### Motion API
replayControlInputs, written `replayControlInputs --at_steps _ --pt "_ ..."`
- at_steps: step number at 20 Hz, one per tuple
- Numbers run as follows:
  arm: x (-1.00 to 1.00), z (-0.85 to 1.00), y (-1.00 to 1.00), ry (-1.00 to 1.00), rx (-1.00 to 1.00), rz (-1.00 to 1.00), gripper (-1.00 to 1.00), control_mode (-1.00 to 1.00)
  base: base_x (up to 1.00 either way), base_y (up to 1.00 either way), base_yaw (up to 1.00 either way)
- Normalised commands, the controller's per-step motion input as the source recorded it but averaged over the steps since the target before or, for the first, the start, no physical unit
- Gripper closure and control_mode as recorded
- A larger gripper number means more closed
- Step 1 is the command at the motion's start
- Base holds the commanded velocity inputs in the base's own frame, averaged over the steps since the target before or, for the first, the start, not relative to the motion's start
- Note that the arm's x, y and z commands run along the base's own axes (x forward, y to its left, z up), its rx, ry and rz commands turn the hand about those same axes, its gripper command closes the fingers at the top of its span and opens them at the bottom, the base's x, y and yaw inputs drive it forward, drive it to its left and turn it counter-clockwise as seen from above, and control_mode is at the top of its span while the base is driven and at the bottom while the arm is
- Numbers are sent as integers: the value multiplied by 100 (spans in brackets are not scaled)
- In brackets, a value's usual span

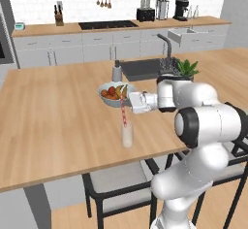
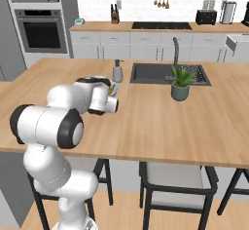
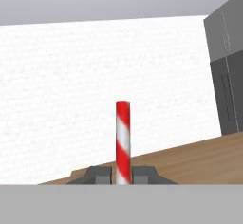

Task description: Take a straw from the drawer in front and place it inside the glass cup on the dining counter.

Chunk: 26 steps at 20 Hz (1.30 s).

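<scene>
The gripper (image 1: 127,103) pinches the red-and-white striped straw (image 1: 124,117), its jaws pressed tight on it. The straw hangs upright, its lower end in the clear glass cup (image 1: 127,136) on the light-wood dining counter (image 1: 53,121). Just behind stand a fruit bowl (image 1: 110,94) and a grey soap dispenser (image 1: 116,71); farther right, sink (image 2: 168,73) and potted plant (image 2: 181,83).

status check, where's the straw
Hand shut on straw. Straw upright over cup, lower end at its rim. Fruit bowl close behind.
</scene>
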Motion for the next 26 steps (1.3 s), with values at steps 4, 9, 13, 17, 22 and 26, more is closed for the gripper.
replayControlInputs --at_steps 4,9,13,17,22,26 --pt "-20 -14 0 0 0 1 100 -100 0 0 0" --pt "-31 -20 0 -1 0 0 100 -100 0 0 0" --pt "-3 -31 0 -2 0 0 100 -100 0 0 0" --pt "0 -29 0 -6 0 0 100 -100 0 0 0" --pt "-1 -17 0 -7 0 0 -100 -100 0 0 0" --pt "-20 0 -4 -11 0 0 -100 -100 0 0 0"
